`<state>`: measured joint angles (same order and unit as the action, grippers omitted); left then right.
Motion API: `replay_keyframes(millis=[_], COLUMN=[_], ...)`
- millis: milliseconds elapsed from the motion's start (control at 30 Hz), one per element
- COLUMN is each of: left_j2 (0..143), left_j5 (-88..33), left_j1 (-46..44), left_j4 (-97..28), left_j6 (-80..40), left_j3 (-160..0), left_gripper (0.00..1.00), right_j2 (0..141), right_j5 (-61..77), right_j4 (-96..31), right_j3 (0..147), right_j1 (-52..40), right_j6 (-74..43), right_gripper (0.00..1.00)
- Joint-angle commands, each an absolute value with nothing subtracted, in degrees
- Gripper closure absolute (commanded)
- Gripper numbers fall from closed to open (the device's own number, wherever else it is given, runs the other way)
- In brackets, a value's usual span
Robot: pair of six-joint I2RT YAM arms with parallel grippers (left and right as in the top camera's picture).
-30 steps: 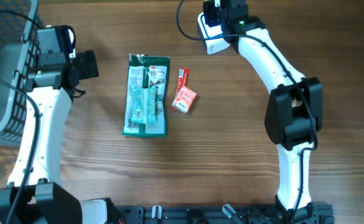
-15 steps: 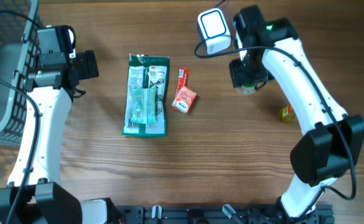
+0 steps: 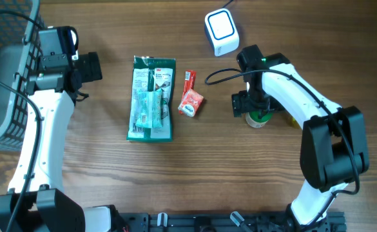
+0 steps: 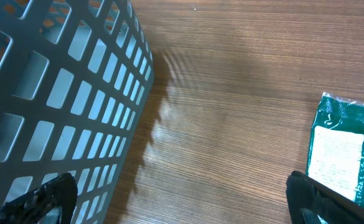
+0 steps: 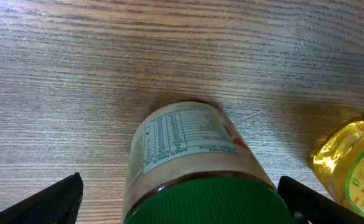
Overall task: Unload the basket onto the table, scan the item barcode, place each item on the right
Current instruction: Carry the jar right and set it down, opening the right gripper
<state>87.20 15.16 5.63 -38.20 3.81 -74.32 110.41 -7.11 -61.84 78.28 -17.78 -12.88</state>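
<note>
The green-lidded jar [image 5: 188, 155] stands on the table [image 5: 57, 74], near its right side, between the right gripper's [image 5: 182, 202] jaws, which are spread wide on either side of it. A yellow bottle [image 5: 351, 167] sits just beside the jar. The white scanner [image 3: 221, 29] lies farther back. The left gripper [image 4: 178, 202], jaws wide, holds nothing near the grey basket [image 4: 57, 81].

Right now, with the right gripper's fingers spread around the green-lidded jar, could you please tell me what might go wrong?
1. The right gripper stands open around the jar; a sideways move could let a finger clip the jar and perhaps topple it.
2. The yellow bottle sits close beside the jar, so the finger on that side might knock it.
</note>
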Motion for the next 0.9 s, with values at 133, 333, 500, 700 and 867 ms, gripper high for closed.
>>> replay_keyframes(millis=[133, 333, 500, 700, 867], left_j2=[87.11, 87.11, 87.11, 87.11, 87.11], left_j5=[15.27, 15.27, 15.27, 15.25, 15.27], left_j1=[5.65, 5.65, 5.63, 5.65, 5.65], left_j4=[-38.04, -38.04, -38.04, -38.04, -38.04], left_j6=[4.25, 4.25, 4.25, 4.25, 4.25], left_j3=[-74.46, -74.46, -74.46, -74.46, -74.46], left_gripper=[0.0, 0.0, 0.0, 0.0, 0.0], right_j2=[106.45, 106.5, 106.5, 106.5, 106.5], right_j5=[-1.21, 10.63, 10.5, 0.86, -12.14], right_j4=[-64.12, -61.08, -55.83, -55.16, -60.58], right_j3=[92.75, 88.29, 79.96, 76.2, 76.2], right_j1=[-17.82, -18.35, -18.9, -18.9, -18.87], right_j6=[-13.93, -15.62, -27.0, -27.22, -31.73], right_gripper=[0.23, 0.94, 0.96, 0.96, 0.96])
